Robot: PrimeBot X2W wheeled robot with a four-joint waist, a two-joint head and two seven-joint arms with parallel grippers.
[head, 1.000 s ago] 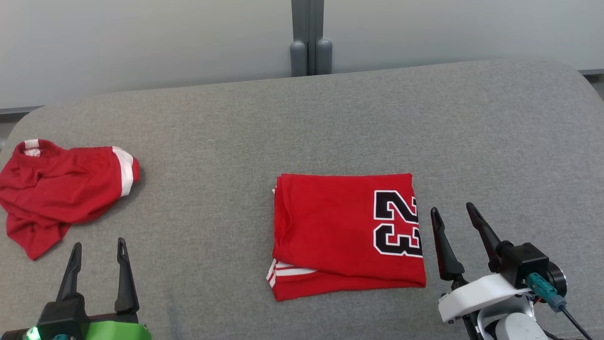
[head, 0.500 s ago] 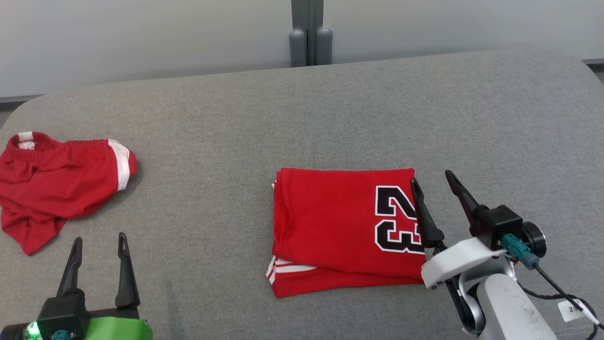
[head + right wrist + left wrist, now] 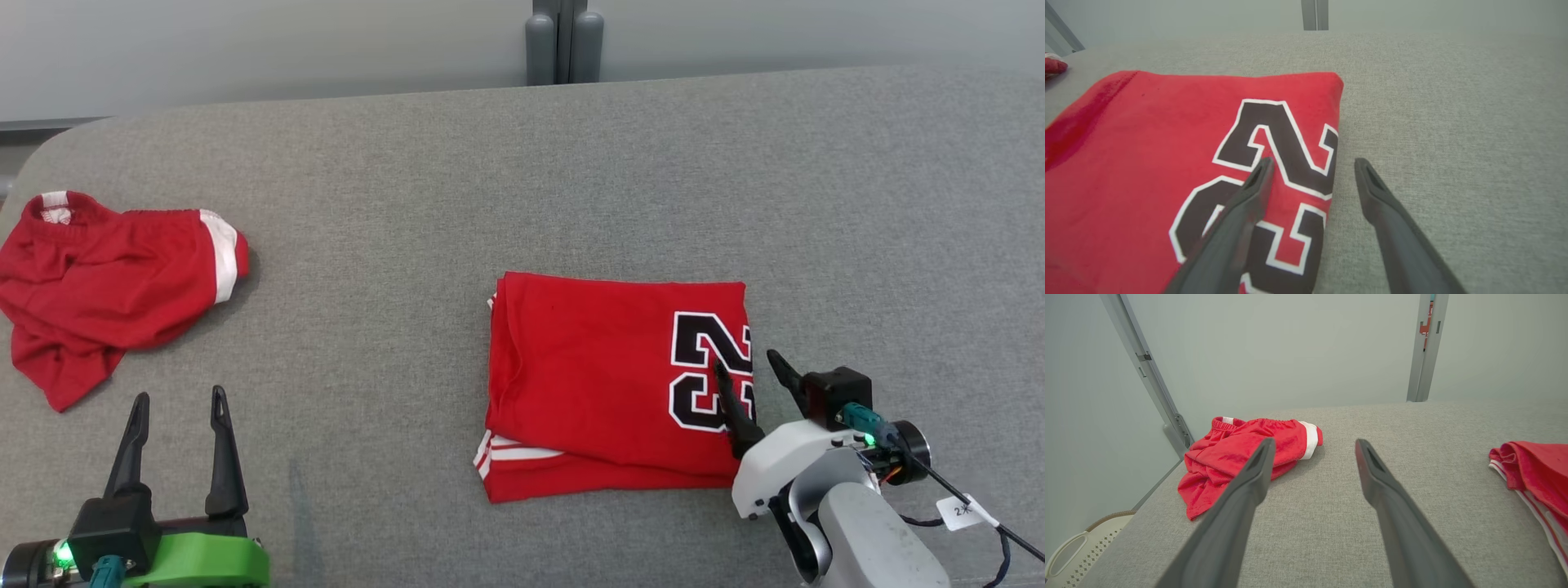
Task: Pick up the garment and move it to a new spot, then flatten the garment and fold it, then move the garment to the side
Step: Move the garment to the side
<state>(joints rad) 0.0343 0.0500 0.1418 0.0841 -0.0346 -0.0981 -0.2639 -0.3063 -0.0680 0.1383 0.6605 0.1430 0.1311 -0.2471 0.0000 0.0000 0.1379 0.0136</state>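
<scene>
Forward has come the right claw (image 3: 744,362), prongs apart, straddling the right edge of the folded red jersey (image 3: 596,367) mid-way along the grey counter (image 3: 408,204). Beside it the left claw (image 3: 180,394) hovers, spread wide. Farther left lie crumpled red shorts (image 3: 106,286).

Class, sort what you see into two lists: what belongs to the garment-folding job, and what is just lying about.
Job: folded red jersey; right gripper, open astride its edge; grey surface.
Lying about: crumpled red shorts; white basket.
</scene>
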